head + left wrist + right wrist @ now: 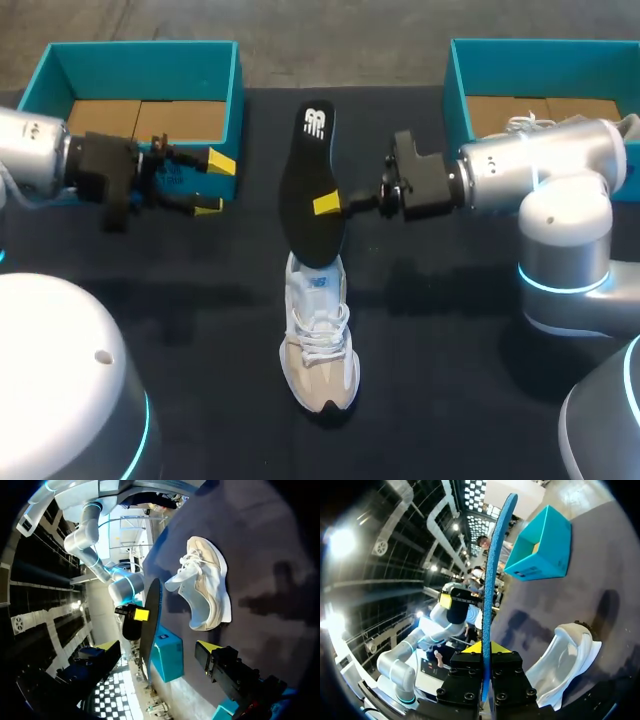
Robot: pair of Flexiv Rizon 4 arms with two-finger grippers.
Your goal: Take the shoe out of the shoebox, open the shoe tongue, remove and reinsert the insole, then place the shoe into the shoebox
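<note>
With our right tool [325, 205] we pinch the black insole [308, 185] over the heel of the white shoe [318, 345]; our left tool [215, 184] hangs open, empty.

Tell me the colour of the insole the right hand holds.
The insole is black with a white mark; head view.

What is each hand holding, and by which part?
Right hand: the insole, pinched at its side edge near mid-length. Left hand: nothing, open.

Left arm [40, 150] jaws apart, right arm [530, 165] jaws clamped, both horizontal
</note>
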